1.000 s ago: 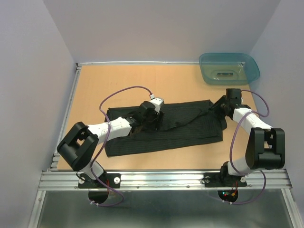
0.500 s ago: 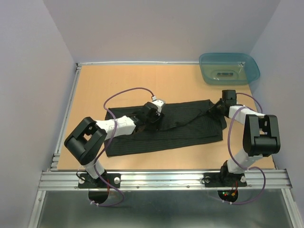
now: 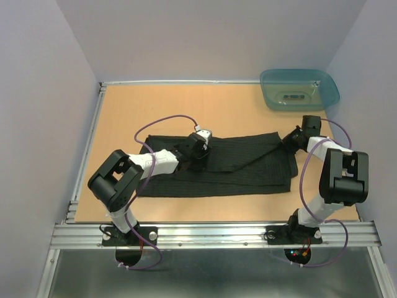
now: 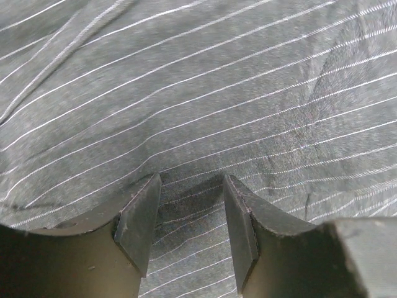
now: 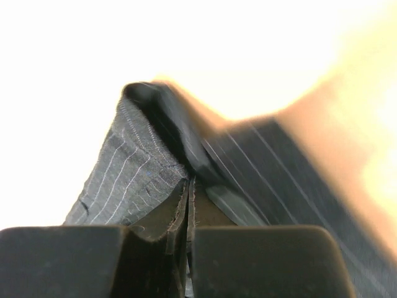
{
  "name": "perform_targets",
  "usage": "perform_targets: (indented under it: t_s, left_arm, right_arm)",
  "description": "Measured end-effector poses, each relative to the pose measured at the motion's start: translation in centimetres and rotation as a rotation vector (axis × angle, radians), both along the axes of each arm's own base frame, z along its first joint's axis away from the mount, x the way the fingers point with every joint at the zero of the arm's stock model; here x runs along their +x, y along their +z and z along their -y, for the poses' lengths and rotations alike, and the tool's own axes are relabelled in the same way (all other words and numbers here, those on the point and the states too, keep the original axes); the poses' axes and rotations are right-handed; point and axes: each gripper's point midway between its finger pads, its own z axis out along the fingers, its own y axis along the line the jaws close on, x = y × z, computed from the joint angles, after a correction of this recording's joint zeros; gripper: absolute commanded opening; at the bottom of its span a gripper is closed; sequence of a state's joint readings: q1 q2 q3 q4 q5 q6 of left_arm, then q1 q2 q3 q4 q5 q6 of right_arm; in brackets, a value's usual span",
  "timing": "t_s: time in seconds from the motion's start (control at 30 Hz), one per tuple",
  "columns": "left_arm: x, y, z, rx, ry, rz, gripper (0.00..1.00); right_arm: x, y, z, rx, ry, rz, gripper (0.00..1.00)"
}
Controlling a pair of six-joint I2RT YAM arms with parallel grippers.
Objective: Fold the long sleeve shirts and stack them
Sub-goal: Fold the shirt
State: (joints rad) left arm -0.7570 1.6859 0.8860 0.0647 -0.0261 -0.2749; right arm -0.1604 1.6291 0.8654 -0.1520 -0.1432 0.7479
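Shirt (image 3: pixel 217 167): black, pinstriped, spread flat, nearer than the teal tub (image 3: pixel 299 89) and to its left.
Left pincer (image 4: pixel 189 186): jaws partly apart, pressed on mid-cloth, well left of the tub.
Right pincer (image 5: pixel 188 186): clamped on the shirt's edge, just before the tub.
Advice: probably draw that edge taut and low.
Tabletop (image 3: pixel 155 105): smooth tan wood; pale walls behind the tub.
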Motion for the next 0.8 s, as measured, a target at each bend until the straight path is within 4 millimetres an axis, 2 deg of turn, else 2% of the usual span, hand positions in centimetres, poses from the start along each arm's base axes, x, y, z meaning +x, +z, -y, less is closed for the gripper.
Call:
perform_targets:
  t_s: [0.17, 0.33, 0.47, 0.67, 0.8]
  left_arm:
    - [0.2, 0.1, -0.1, -0.019, 0.025, -0.01, 0.57]
    - [0.3, 0.1, -0.1, -0.027, 0.034, -0.016, 0.57]
    - [0.3, 0.1, -0.1, -0.037, 0.04, -0.023, 0.57]
    - [-0.1, 0.3, -0.5, -0.029, 0.046, -0.036, 0.57]
    - [-0.7, 0.9, -1.2, -0.016, 0.049, -0.051, 0.57]
  right_arm:
    - [0.6, 1.2, 1.5, -0.002, 0.023, 0.026, 0.01]
    - [0.8, 1.9, 1.6, -0.014, 0.061, 0.036, 0.01]
    - [0.0, 2.1, 1.4, -0.011, 0.082, 0.027, 0.01]
    - [-2.2, 3.9, 0.3, 0.001, 0.111, 0.055, 0.02]
    - [-3.2, 3.4, 0.0, 0.012, 0.119, 0.032, 0.03]
